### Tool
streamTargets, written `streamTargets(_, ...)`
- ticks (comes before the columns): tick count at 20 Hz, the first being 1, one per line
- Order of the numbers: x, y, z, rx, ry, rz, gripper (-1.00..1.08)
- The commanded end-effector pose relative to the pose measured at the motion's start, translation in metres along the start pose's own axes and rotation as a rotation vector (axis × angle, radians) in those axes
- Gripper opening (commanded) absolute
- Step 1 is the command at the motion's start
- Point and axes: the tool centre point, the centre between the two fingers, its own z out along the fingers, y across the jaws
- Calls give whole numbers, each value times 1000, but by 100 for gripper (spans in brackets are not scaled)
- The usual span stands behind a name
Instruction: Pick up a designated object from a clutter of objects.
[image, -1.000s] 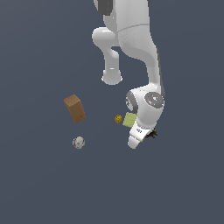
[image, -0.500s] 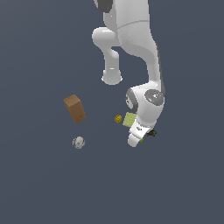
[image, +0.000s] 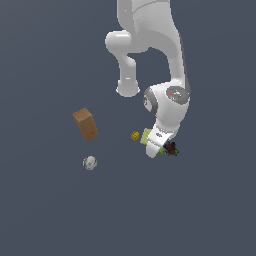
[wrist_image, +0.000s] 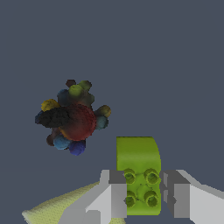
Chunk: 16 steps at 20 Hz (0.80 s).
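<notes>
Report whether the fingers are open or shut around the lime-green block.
Shut: in the wrist view the fingers flank the lime-green block, with no gap visible at either one.

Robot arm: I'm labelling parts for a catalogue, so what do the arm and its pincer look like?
The arm is glossy white with rounded links and a grey disc-shaped joint cap. The pincer has two blocky, angular light-grey fingers with darker grey faces. No cables show.
</notes>
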Motion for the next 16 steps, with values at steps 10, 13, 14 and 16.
streamTargets(10, -34, -30, -83, 5, -6, -1, -100)
streamTargets(13, -42, -38, -106, 7, -8, -2, -100)
streamTargets(14, -45, -41, -113, 8, -8, -2, -100)
streamTargets(16, -51, -46, -128, 10, -9, -2, -100)
